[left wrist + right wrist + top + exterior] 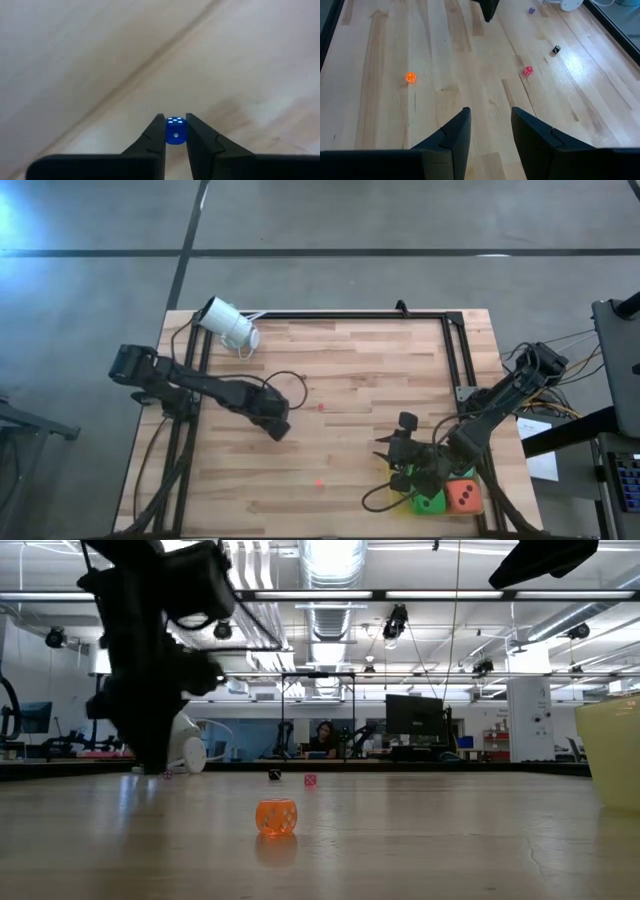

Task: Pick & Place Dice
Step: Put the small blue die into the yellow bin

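Just left of the table's (340, 350) centre, a small blue die (175, 131) is held up off the wood. White pips show on it. It sits between the left gripper's (279, 427) two dark fingertips, which are pinching it, one fingertip against each side.

Left arm comes in from the left edge.

Green die (430, 502) and orange-red die (463, 497), both large with dark pips, sit side by side and touching at the near right corner. The green one is on the inner side.

Right gripper (491, 115) hangs just beside that pair, on the side toward the table centre. Jaws spread, nothing between them, bare wood in the gap. Right arm enters over the right edge.

Other small dice are loose on the open middle of the table:
- Tiny orange die (410, 77) sits nearest the near edge.
- Tiny pink die (527, 71) is closer to the centre.
- Tiny black die (556, 49) is past the pink one, toward the far edge.
- All three are well apart from each other and from the blue one.

White camera-like unit (228, 323) lies tilted at the far left corner.

Low view: a person (325, 737) is far back in the room.
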